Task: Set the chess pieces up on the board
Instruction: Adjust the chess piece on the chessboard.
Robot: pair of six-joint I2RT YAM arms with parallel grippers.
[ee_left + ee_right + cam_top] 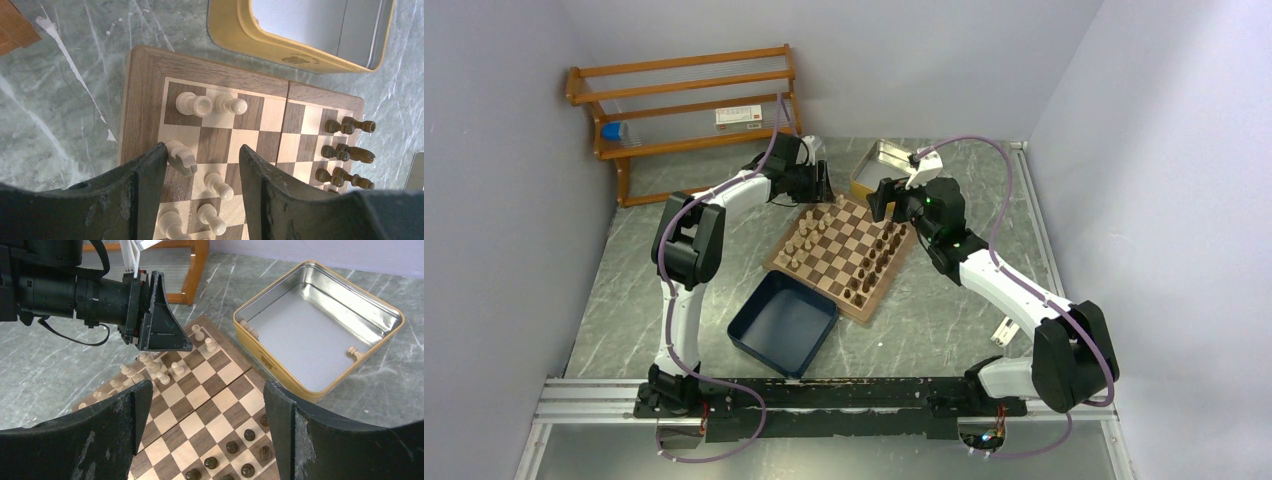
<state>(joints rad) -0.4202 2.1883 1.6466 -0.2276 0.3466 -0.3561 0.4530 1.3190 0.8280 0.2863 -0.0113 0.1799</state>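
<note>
Marbled tabletop (944, 330): one board (839, 250), one tin (280, 372) holding two chess pieces (354, 352); left fingers (145, 190) and right fingers (295, 440) released.

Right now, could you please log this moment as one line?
left claw: open around light knight | right claw: open, empty, above board | tin: light pieces inside

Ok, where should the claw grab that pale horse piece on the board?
Grab the horse by its narrow upper part, coming straight down from above. It stands upright with a pawn close beside it, so a sideways reach would probably knock that. The left claw hangs open just by it.
</note>
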